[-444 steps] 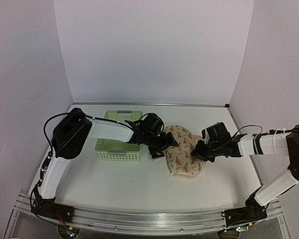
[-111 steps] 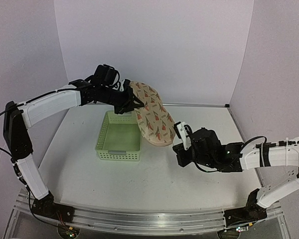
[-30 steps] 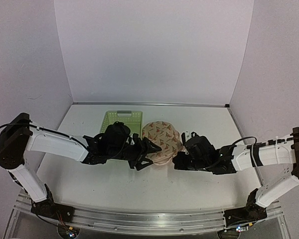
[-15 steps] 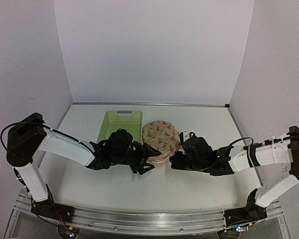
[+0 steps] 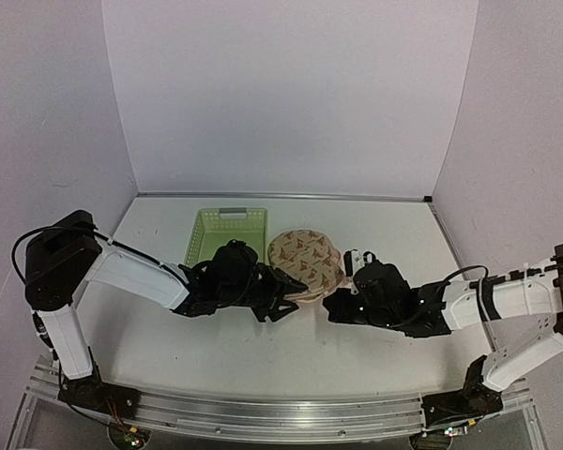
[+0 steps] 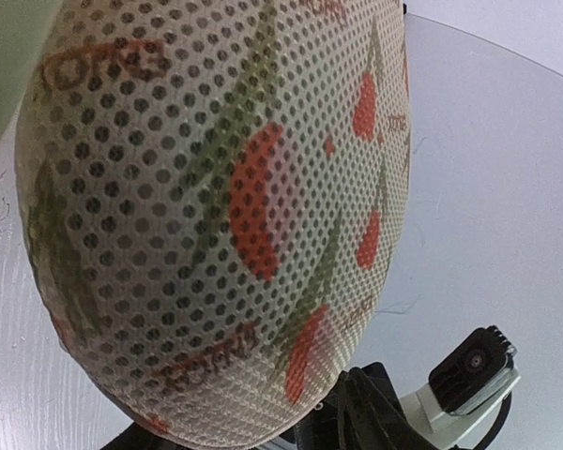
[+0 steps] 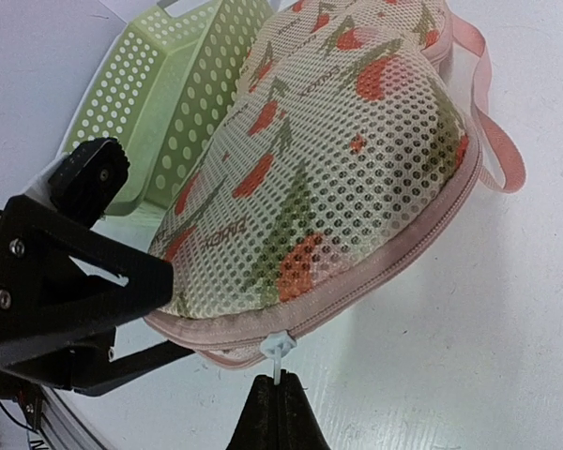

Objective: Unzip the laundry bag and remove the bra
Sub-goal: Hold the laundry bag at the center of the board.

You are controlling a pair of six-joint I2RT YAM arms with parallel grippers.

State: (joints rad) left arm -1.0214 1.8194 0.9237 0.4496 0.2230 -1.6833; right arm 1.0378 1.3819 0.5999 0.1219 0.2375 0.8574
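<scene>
The laundry bag (image 5: 305, 257), cream mesh with orange-red and green motifs and pink edging, lies on the table beside the basket. My left gripper (image 5: 280, 302) is closing on its near-left rim; its black fingers (image 7: 84, 281) show in the right wrist view. The bag (image 6: 216, 216) fills the left wrist view. My right gripper (image 7: 278, 382) is shut on the white zipper pull (image 7: 280, 349) at the bag's near rim (image 7: 375, 272). The zipper looks closed. The bra is hidden from view.
A light green lattice basket (image 5: 219, 236) stands just left of the bag and also shows in the right wrist view (image 7: 169, 94). A pink hanging loop (image 7: 502, 155) sticks out on the bag's far right side. White walls stand behind and at both sides.
A few seconds ago the left gripper held the bag up in the air; it now lies on the table. In the last second both grippers have shifted slightly right.
</scene>
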